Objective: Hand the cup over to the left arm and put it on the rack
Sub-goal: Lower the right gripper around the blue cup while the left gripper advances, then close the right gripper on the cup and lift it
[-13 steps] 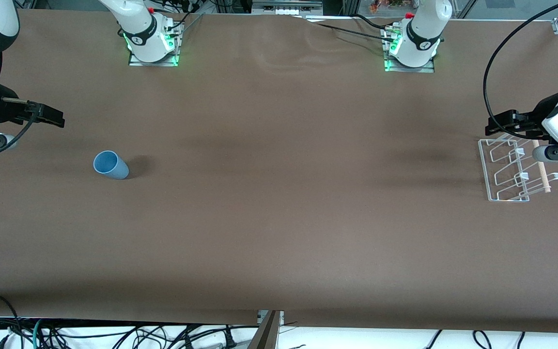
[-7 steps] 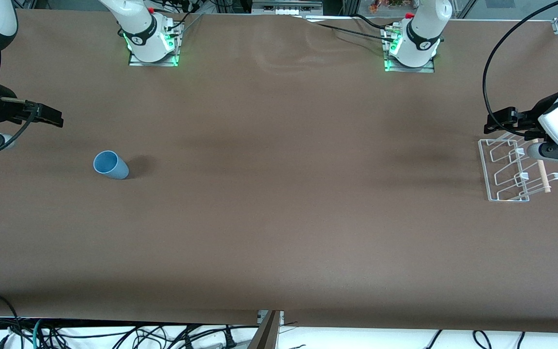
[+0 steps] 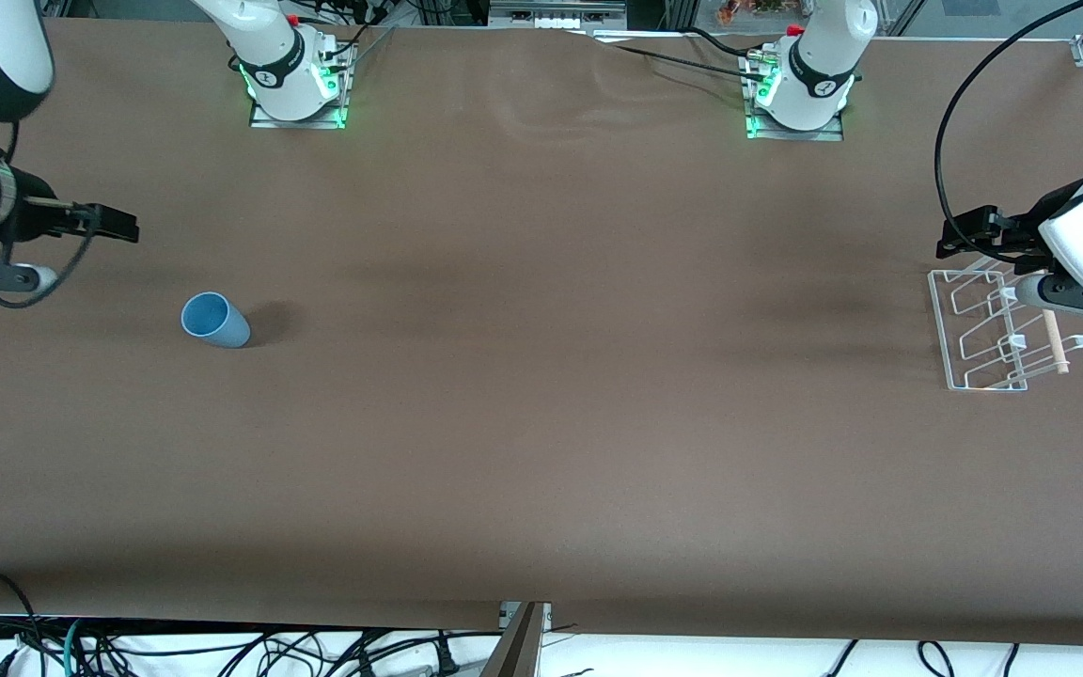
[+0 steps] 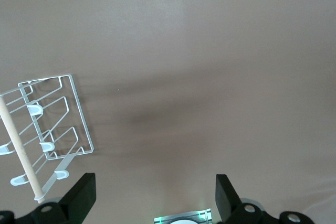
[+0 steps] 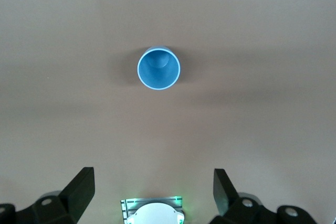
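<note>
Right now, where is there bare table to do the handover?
Bare brown table runs from the cup to the rack. Crowded only at the ends: the open right gripper hangs near the cup, the open left gripper at the rack's edge.

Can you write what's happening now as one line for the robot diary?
cup: upright on table, untouched | rack: empty | right end effector: open, above table near cup | left end effector: open, by rack

the cup point(image 3: 215, 320) stands on the table point(image 3: 541, 451) toward the right arm's end; the rack point(image 3: 997, 329) lies well apart from it, at the left arm's end.
</note>
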`<state>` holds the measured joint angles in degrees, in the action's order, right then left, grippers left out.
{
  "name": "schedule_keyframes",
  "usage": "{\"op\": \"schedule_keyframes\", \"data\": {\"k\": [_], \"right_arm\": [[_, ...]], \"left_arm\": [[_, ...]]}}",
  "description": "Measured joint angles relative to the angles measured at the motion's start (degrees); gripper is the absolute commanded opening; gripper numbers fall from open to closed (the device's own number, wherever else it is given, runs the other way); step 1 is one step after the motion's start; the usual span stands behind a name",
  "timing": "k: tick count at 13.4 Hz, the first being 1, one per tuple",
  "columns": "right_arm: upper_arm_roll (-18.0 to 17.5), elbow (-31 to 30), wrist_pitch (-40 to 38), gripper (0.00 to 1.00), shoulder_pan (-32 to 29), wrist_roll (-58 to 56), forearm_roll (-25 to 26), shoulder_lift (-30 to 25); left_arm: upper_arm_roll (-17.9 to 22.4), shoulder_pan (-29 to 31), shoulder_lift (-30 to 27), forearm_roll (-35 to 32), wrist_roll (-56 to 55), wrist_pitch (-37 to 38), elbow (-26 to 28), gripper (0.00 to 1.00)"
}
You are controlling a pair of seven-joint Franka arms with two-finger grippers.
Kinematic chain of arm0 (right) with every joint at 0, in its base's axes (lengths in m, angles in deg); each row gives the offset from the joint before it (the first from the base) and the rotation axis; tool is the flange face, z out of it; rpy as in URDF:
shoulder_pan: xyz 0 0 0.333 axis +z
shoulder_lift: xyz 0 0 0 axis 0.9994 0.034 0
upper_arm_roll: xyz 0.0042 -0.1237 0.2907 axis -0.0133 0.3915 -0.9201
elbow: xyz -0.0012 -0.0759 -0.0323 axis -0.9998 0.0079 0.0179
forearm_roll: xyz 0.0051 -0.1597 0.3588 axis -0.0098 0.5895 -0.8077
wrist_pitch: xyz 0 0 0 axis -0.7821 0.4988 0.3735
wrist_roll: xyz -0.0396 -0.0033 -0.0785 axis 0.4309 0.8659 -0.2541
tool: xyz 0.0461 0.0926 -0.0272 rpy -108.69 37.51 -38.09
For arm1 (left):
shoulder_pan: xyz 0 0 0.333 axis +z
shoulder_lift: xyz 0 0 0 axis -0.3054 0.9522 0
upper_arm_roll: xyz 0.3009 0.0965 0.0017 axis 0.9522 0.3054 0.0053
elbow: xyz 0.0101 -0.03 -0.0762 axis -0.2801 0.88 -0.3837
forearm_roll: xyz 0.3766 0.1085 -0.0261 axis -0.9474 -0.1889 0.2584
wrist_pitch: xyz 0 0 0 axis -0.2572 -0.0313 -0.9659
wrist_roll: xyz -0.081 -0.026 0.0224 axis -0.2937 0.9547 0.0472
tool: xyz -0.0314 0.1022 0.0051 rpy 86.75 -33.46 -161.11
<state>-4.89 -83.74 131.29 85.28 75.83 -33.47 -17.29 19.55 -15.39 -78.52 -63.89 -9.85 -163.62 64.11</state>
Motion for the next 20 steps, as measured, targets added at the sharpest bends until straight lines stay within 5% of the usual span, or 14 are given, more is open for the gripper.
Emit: {"op": "schedule_keyframes", "data": {"k": [7, 14, 20], "right_arm": [[-0.32, -12.88, 19.46, 1.0, 0.42, 0.13, 0.0, 1.37], [-0.27, -12.33, 19.99, 1.0, 0.42, 0.22, -0.01, 0.05], [-0.28, -24.89, 39.94, 0.99, 0.55, 0.2, 0.05, 5.38]], "left_arm": [[0.0, 0.0, 0.5, 0.0, 7.58, -0.02, 0.0, 1.0], [0.05, 0.03, 1.55, 0.0, 20.02, -1.13, 0.05, 1.0], [0.14, 0.4, 3.72, 0.0, 36.68, -1.33, 0.1, 1.0]]}}
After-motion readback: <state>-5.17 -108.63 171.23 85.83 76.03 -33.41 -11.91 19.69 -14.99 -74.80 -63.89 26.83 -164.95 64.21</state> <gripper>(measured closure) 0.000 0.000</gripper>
